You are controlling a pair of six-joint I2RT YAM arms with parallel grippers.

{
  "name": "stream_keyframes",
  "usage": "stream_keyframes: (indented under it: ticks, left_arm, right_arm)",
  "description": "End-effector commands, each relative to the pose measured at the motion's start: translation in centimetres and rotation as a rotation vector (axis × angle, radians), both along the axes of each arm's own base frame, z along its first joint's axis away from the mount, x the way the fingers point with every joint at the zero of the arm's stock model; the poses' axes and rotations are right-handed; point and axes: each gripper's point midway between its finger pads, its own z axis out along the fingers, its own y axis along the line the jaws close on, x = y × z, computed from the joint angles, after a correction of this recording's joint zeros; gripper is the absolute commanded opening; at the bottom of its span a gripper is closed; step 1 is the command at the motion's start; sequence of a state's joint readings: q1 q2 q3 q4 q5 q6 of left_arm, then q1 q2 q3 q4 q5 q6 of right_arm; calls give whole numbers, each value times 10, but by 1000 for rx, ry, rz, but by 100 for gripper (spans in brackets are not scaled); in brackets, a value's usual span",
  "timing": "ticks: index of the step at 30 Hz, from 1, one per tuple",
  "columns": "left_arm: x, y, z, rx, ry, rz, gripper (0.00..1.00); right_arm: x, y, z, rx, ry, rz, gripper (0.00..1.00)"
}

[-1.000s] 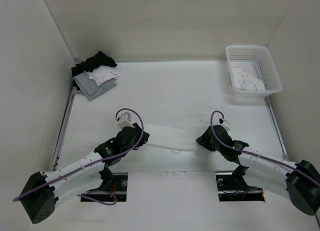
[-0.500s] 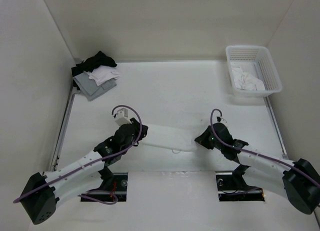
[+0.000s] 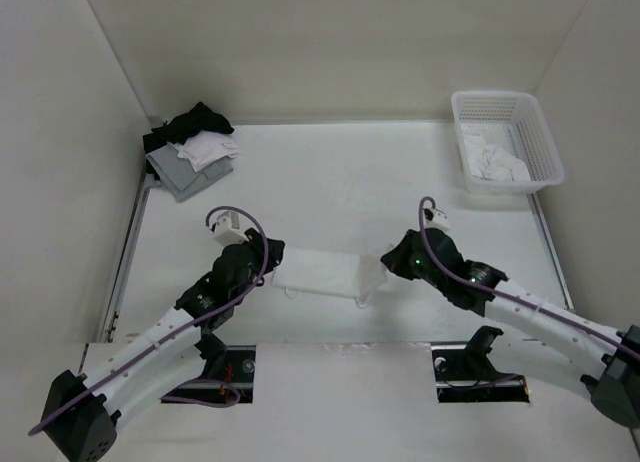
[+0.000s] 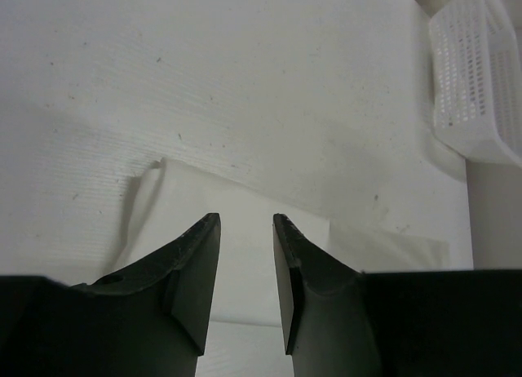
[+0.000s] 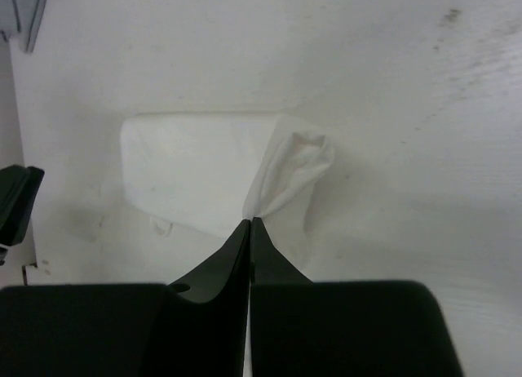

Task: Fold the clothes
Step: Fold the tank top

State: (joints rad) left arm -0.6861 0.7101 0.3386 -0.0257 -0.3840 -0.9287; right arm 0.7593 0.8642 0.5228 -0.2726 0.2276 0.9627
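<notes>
White clothes (image 3: pixel 318 272) centre, near side, between grippers. Right gripper (image 5: pixel 249 222) pinched shut on right edge, raised for fold-over. Left gripper (image 4: pixel 245 219) jaws part-spread at left edge; above the cloth, not anchoring.

The right gripper (image 5: pixel 249 223) has closed on the right end of the white garment (image 3: pixel 318 272), which now rises in a bunch, and it and the left gripper (image 3: pixel 268 266) have moved forward, the garment's flat part staying in place.

Lighting: bright, diffuse, apparently overhead; shadows faint. Counter (image 3: pixel 340 182) near-washed-out. Wrist views: 6 o'clock foreground dark, slightly soft.
</notes>
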Motion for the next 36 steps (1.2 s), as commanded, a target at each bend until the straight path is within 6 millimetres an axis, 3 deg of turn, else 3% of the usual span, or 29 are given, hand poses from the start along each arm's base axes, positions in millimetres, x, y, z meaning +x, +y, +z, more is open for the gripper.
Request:
stream_keyframes:
  ticks: [1,12,19,23,25,28,31,32,34,35,36]
  left_arm:
    - [7,4,31,-49,-73,0,31]
    - [11,40,38,-87,-99,63,33]
    - [11,61,36,-102,-105,108,33]
    - [12,70,28,-102,-87,133,36]
    - [12,76,26,-100,-84,150,36]
    - [14,82,25,-100,-82,173,36]
    - [16,77,21,-87,-62,157,37]
    - [17,74,20,-75,-58,146,38]
    - [19,72,18,-52,-55,143,39]
    - [20,72,18,-47,-53,149,40]
    - [22,73,21,-43,-60,158,41]
  right_arm:
    - [8,20,19,-108,-45,48,2]
    - [14,178,25,-264,-48,341,3]
    - [12,252,5,-286,-20,454,4]
    - [14,275,-9,-267,-15,459,26]
    - [14,285,3,-207,-47,466,32]
    - [10,283,32,-122,-107,469,48]
    - [1,252,57,-70,-160,445,53]
    - [-2,239,63,-57,-179,432,51]
    - [-7,211,65,-51,-206,409,36]
    - [-9,195,62,-58,-218,398,25]
    - [-11,178,59,-66,-227,380,9]
